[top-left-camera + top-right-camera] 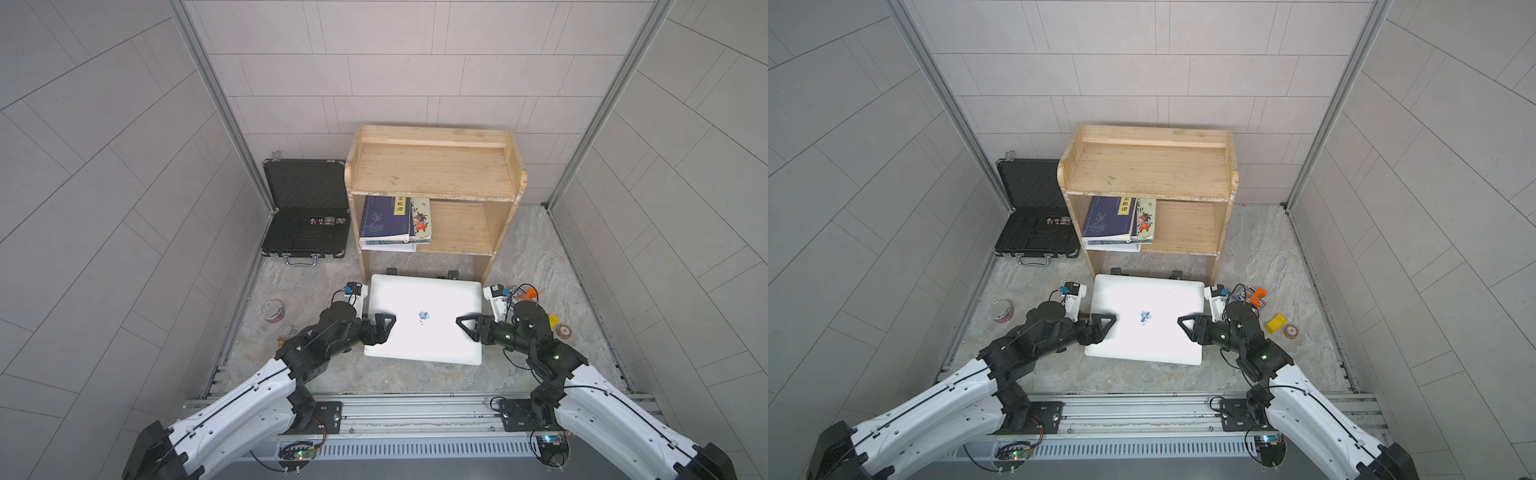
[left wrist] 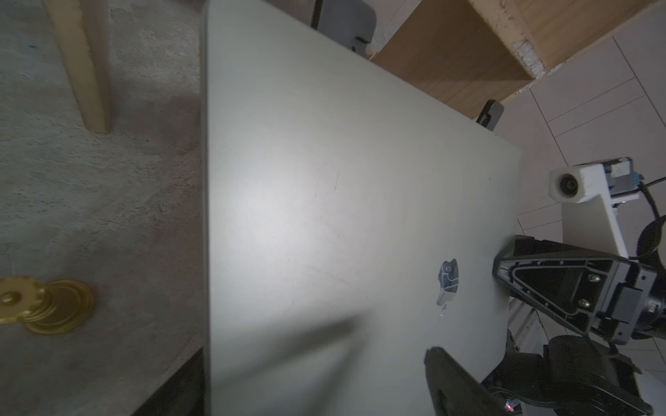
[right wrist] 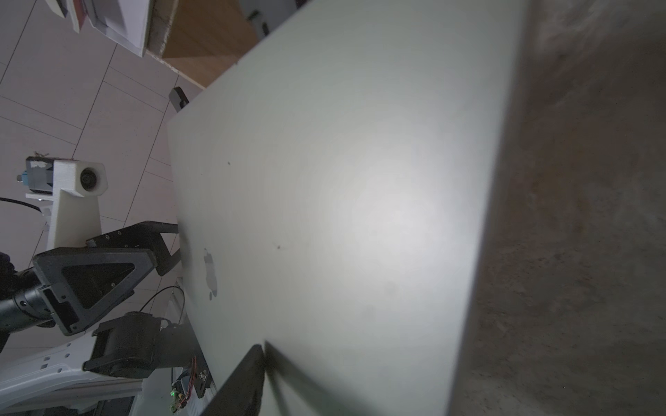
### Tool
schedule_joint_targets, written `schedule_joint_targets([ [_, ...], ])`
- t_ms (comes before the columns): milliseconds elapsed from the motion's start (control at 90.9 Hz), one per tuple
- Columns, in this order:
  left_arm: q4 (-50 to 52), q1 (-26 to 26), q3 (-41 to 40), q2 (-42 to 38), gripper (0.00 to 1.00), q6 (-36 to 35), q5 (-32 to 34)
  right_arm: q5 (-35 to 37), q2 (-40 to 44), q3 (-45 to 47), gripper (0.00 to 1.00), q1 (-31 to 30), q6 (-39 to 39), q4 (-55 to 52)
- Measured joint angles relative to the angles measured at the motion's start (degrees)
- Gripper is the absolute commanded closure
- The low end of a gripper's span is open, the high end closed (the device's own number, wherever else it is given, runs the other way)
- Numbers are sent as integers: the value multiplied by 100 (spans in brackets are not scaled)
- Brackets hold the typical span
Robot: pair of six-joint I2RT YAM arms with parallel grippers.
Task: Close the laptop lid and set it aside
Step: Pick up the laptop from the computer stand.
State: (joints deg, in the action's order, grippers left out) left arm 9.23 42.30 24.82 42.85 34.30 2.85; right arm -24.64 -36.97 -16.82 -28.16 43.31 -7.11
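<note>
subject: the laptop [image 1: 419, 347] sits low over the bench [image 1: 316, 291], just in front of the wooden shelf [image 1: 432, 174] and between my two arms. the laptop lid [image 1: 1142, 297] is down, with its silver back and logo facing up in both top views. no keys or display show. finding: the closing looks done; the setting aside is not.

left gripper [image 1: 388, 328]: stationed at the laptop's left edge, about midway along it. its fingers [image 3: 104, 273] stand spread, one reaching over the lid and the other lower by the edge. nothing is pinched.

right gripper [image 1: 465, 328]: mirrored at the right edge, with one finger [image 2: 551, 284] over the lid. its partner is hidden, so i cannot tell whether it is clamped on the edge or only bracketing it.

reason for the arrangement, in my judgement: a wide, thin, smooth slab is poorly held from one side. taking opposite edges at mid-length should keep it level and stop it twisting.

open points: two dark tabs [image 1: 392, 271] show past the far edge. they may belong to a stand, but i cannot confirm it. the shelf legs stand just behind, an open black briefcase [image 1: 305, 208] lies at the left rear, and a yellow block [image 1: 553, 320] lies near the right arm. any route aside must avoid these.
</note>
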Motion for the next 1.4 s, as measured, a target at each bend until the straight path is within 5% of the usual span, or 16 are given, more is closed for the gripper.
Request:
schedule_joint_targets([
  [341,387,22,83,-483,13,133,7,-188,435,-37,57,-9,356,-17],
  [946,1705,20,1331,-791,13,645,243,-861,988,-501,100,-44,1882,710],
  [1398,2387,24,2793,-1040,13,1357,114,-1154,935,-1628,100,118,2594,260],
])
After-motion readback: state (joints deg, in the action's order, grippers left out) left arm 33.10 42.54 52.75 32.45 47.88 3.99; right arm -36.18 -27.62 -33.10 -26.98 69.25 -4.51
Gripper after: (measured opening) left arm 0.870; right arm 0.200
